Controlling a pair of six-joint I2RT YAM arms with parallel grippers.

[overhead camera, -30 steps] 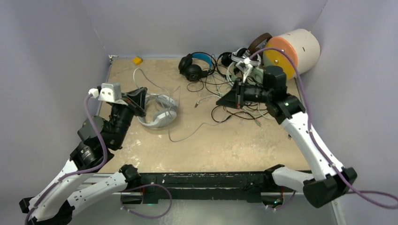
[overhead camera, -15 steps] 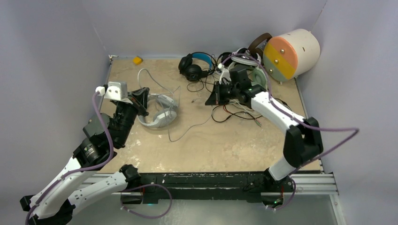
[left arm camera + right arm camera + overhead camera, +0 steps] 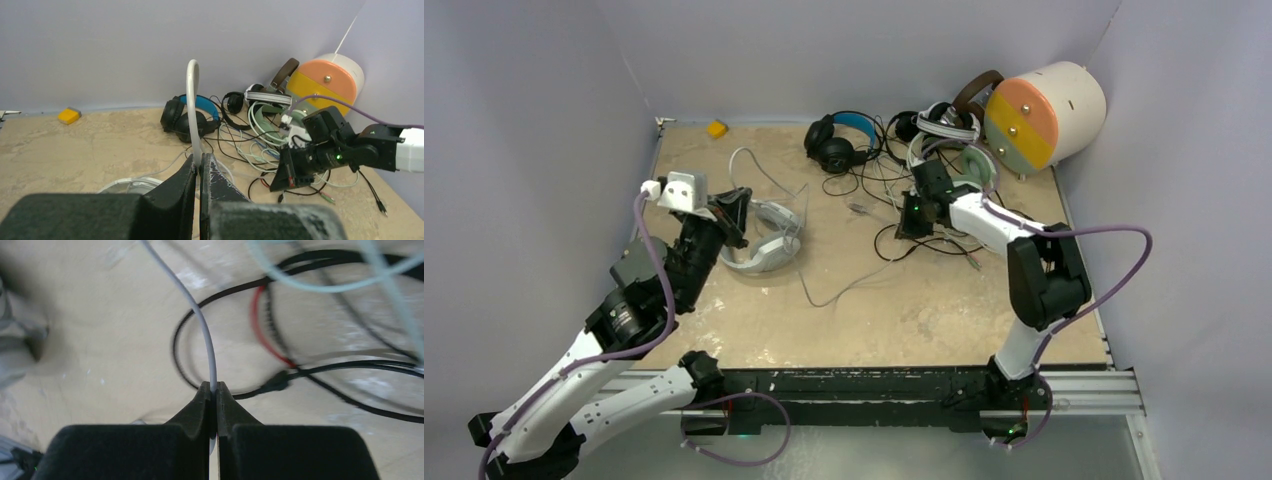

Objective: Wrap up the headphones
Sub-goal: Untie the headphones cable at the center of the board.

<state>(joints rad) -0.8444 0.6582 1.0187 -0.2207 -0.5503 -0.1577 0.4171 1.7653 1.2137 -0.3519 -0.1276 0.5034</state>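
The left gripper (image 3: 201,161) is clamped on a white cable (image 3: 192,95) that loops up above its jaws, beside the white headset (image 3: 766,248) lying on the left of the table (image 3: 904,320). The right gripper (image 3: 213,389) pinches a pale cable (image 3: 206,335) low over tangled black cords (image 3: 277,381). The other headphones (image 3: 949,120) are heaped nearby at the far right, against the cylinder (image 3: 1064,95); whether it holds anything cannot be told.
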